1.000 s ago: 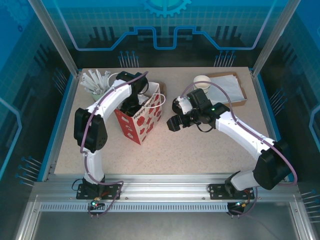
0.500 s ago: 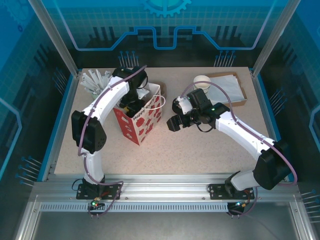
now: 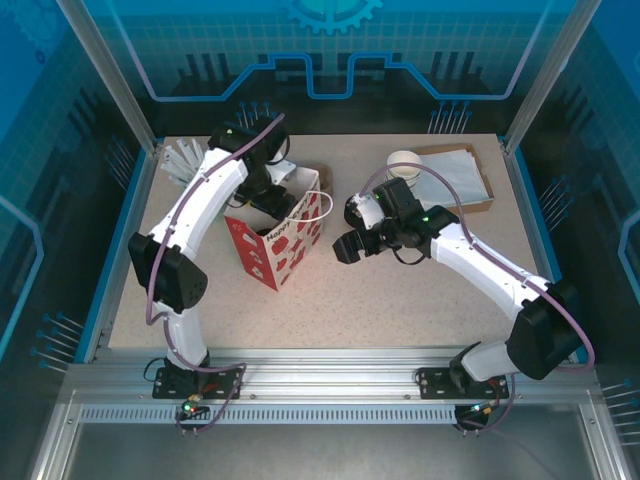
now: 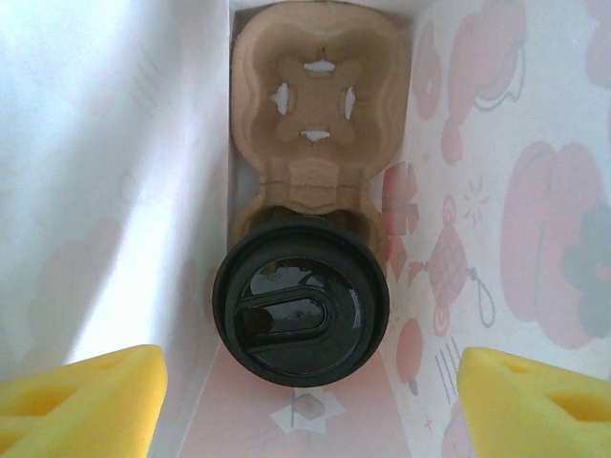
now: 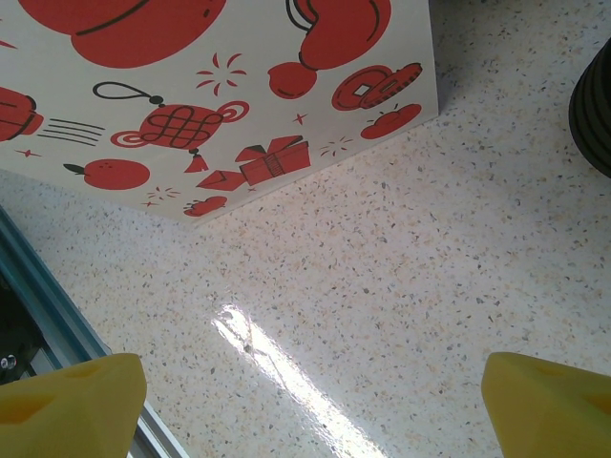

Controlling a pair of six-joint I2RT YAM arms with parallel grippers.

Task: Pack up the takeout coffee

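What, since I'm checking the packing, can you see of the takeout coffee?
The takeout coffee shows from above as a round, glossy black plastic lid with an oval sip recess; the cup below is hidden. It stands upright in one well of a brown pulp cup carrier at the bottom of the gift bag. The left gripper is open above it, not touching.

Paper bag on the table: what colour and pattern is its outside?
The paper bag is white with red festive prints, clearest in the right wrist view.
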